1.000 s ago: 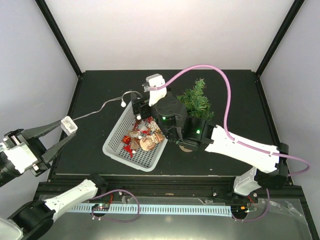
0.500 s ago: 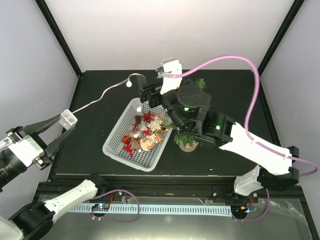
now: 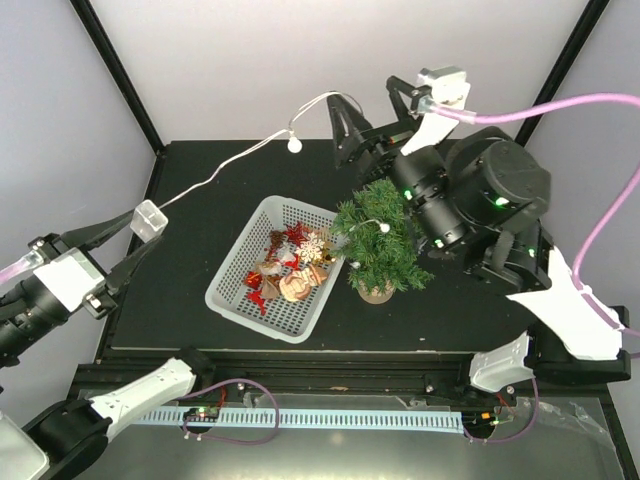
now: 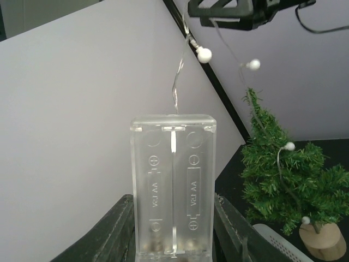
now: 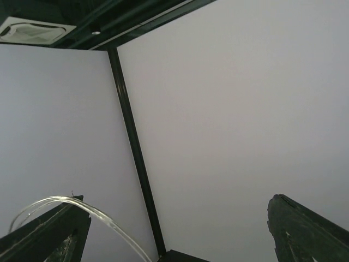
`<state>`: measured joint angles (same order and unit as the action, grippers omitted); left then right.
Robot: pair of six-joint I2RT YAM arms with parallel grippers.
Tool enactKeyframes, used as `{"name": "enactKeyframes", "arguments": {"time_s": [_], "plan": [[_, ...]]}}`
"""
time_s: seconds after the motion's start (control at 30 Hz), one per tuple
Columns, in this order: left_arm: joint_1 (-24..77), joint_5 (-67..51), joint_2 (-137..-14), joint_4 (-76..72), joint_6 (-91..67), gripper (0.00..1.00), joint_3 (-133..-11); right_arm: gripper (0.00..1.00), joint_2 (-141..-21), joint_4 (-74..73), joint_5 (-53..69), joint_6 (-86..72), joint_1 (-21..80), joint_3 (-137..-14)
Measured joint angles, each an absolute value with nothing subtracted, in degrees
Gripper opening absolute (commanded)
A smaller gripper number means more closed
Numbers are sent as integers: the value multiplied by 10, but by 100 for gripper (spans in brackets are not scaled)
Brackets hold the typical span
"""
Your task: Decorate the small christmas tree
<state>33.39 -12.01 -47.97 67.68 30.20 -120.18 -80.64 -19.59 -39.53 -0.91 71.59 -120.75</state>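
Observation:
The small christmas tree (image 3: 380, 243) stands upright on its tan base (image 3: 376, 292), right of the white basket (image 3: 232, 290); it also shows in the left wrist view (image 4: 283, 174). My left gripper (image 3: 140, 232) is shut on a clear battery box (image 3: 147, 218) (image 4: 173, 185), held high at the left. A thin light wire (image 3: 215, 180) with a white bulb (image 3: 295, 145) runs from the box up over one finger of my right gripper (image 3: 365, 105), then down onto the tree, where a bulb (image 3: 383, 228) rests. The right gripper (image 5: 174, 234) is wide open above and behind the tree, with the wire (image 5: 82, 210) draped on its left finger.
The basket holds several red, gold and white ornaments (image 3: 290, 270). Black frame posts (image 3: 120, 85) rise at the back corners. The right arm's pink cable (image 3: 560, 105) loops high on the right. The basket rim (image 4: 278, 240) lies just left of the tree base.
My right arm has risen and swung back and right, off the tree, lifting the wire. The tree now shows more fully. The left gripper has shifted slightly, still holding the box.

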Motion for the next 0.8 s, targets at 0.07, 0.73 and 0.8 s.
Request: {"name": "enactKeyframes", "arguments": {"time_s": [0.07,0.73,0.8], "plan": [[334,-120,-481,666,305,23,-1194,89,-800,-202,-390,-7,716,-1213],[334,-120,-505,606,314,23,-1163,90,-650,-215,-354,-18,716,-1074],[334,-120,-508,602,314,24,-1160,90,-630,-211,-360,-18,716,-1056]]}}
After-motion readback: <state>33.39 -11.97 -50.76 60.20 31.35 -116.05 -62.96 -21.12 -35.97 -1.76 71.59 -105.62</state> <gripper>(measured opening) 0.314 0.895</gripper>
